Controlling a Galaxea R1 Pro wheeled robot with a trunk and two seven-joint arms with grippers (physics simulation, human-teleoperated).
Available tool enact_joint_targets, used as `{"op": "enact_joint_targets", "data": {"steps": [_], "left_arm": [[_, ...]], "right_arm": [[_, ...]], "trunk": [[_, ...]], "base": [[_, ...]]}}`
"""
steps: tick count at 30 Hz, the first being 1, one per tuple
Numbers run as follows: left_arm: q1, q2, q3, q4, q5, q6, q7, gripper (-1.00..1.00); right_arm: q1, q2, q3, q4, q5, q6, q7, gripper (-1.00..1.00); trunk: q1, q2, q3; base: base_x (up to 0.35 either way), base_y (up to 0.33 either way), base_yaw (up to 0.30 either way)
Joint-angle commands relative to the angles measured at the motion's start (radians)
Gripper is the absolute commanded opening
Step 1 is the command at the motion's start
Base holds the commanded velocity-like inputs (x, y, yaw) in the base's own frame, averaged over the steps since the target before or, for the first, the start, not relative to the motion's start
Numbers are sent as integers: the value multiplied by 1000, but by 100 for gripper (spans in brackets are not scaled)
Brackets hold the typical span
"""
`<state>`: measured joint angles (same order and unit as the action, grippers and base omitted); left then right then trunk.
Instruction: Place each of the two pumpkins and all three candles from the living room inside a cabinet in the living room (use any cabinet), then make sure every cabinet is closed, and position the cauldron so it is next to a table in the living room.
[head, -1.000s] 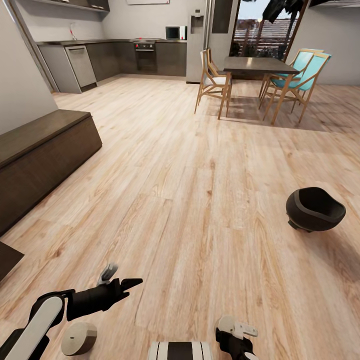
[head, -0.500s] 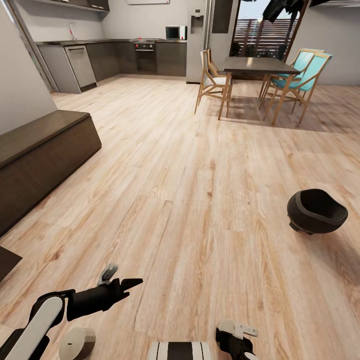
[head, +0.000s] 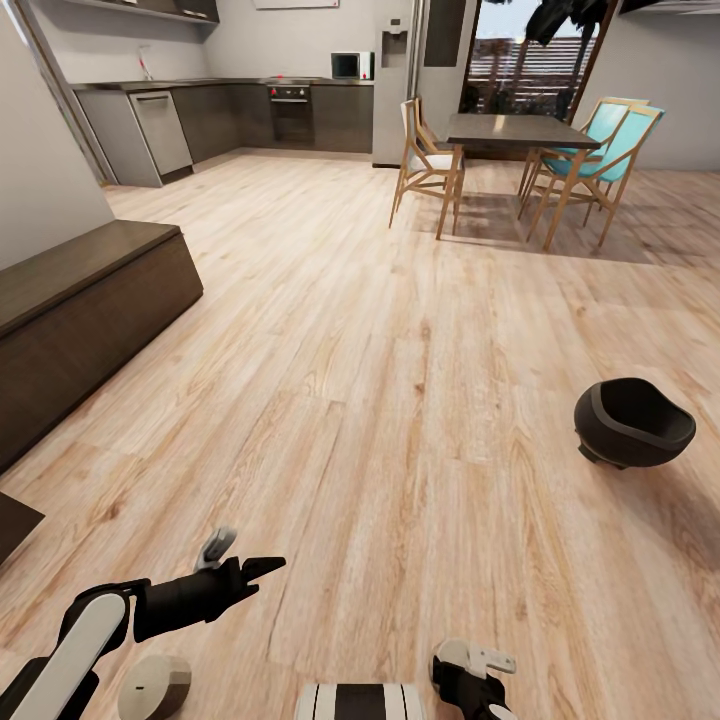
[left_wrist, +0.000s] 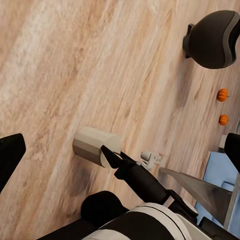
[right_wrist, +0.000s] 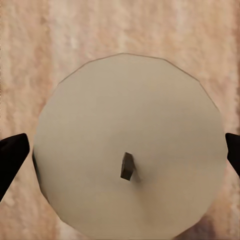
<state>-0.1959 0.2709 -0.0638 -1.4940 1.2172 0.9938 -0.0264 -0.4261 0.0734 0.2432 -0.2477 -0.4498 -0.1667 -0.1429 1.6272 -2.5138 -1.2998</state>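
Resting unchanged: cauldron (head: 633, 422) (floor (head: 380, 400))

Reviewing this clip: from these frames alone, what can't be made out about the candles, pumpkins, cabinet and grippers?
- Candle in the head view: cut off by the bottom edge and beside the left arm.
- Pumpkins: small in the left wrist view; ribs and stems show, but not finer detail.
- Cabinet: cut by the left edge, so closed or open is unclear.
- Right gripper: fingertips at the picture's edges around a candle; contact cannot be judged.
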Motion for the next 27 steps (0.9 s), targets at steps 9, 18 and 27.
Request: {"op": "enact_joint_targets", "data": {"steps": [9,18,27], "left_arm": [[0,1,-1,0,-2,2,-3,100],[0,1,-1,0,-2,2,-3,100],[0,1,-1,0,-3,2,-3,100]], "right_arm": [[0,0,10,1,-11,-4,-5,-100],[0,0,10,1,-12,-4,-5,-100],[0,0,10,1,-12,-4,-5,-100]], "trunk": [[0,0,-1],[0,0,-1],[-1,0,11]], "base": [[0,0,0],[0,0,0],[0,0,0]]}}
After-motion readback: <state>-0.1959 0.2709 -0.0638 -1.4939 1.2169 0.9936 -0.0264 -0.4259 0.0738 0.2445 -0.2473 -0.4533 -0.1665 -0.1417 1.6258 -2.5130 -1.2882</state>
